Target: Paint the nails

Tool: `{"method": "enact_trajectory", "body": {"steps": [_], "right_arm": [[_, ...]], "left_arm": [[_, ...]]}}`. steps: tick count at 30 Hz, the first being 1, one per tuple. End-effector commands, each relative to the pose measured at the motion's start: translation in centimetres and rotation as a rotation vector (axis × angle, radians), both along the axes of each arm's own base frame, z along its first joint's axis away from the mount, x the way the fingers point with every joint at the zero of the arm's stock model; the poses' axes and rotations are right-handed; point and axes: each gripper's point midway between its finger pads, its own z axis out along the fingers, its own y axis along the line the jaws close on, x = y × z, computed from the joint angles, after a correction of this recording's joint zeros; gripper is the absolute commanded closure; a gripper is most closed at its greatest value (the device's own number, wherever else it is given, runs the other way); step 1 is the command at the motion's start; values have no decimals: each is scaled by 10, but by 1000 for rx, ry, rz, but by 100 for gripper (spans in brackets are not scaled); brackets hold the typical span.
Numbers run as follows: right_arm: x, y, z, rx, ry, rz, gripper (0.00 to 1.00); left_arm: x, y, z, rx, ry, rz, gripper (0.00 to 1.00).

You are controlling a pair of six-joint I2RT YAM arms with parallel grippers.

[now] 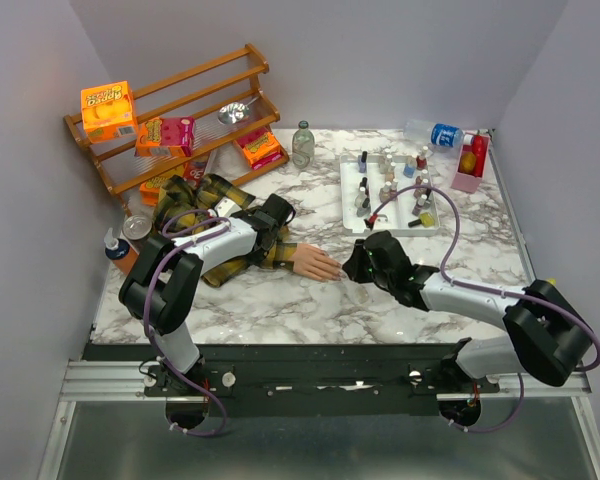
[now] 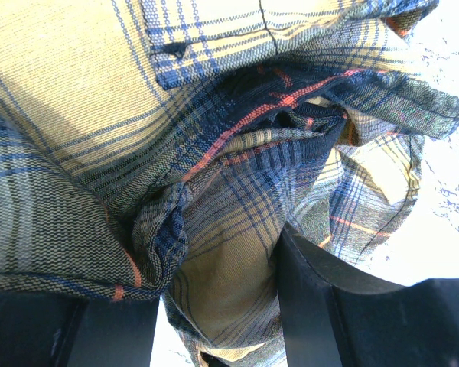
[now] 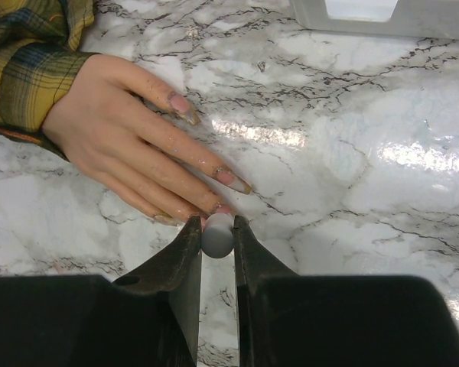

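Two arms split the work. The left gripper (image 2: 206, 294) rests on the plaid sleeve (image 2: 76, 115) with cloth bunched between its jaws; whether they pinch it cannot be told. The right gripper (image 3: 215, 222) is clamped on a small round grey brush cap (image 3: 216, 239). The mannequin hand (image 3: 111, 138) lies flat on the marble table (image 3: 352, 153), its long axis pointing at the right gripper, so the nails (image 3: 228, 177) lie just ahead of the cap.

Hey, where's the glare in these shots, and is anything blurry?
Right wrist: glare streaks on the marble table beside the sharp mannequin hand. Left wrist: table blown white at right, plaid sleeve sharp. Top external: even light, no blur.
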Motion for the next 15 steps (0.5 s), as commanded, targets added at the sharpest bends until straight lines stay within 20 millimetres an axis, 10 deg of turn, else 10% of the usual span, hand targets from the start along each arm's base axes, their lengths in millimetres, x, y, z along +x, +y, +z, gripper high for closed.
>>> {"method": "enact_trajectory", "body": {"steps": [1,15], "right_arm": [[7,7,5,14,-17,14,100],[13,7,12,9,-41,7,99]], "left_arm": [[-9,7,-17,10,56,0,51],[-8,7,-17,5,52,-1,51]]}}
